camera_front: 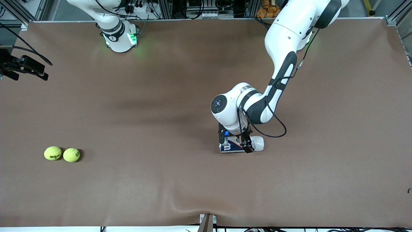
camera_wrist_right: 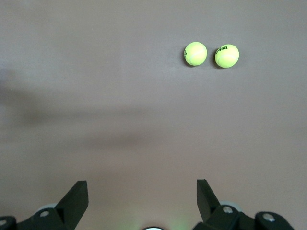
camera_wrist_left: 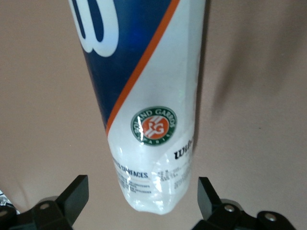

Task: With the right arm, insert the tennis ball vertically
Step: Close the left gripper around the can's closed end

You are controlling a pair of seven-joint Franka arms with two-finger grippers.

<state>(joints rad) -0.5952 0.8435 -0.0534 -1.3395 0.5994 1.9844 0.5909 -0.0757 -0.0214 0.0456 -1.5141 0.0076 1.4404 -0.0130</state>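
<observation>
Two yellow-green tennis balls (camera_front: 52,153) (camera_front: 71,155) lie side by side on the brown table near the right arm's end; they also show in the right wrist view (camera_wrist_right: 195,53) (camera_wrist_right: 227,55). A white and blue can (camera_front: 257,143) with an orange stripe lies on its side mid-table. My left gripper (camera_front: 235,141) is low over it, open, one finger on each side of the can's clear end (camera_wrist_left: 153,191), with a gap on both sides. My right gripper (camera_wrist_right: 141,191) is open and empty, high over the table by its base, at the left edge of the front view.
My black right gripper with cables hangs over the table edge at the right arm's end. The brown mat (camera_front: 145,112) is bare between the balls and the can. A small clamp (camera_front: 207,222) sits at the edge nearest the front camera.
</observation>
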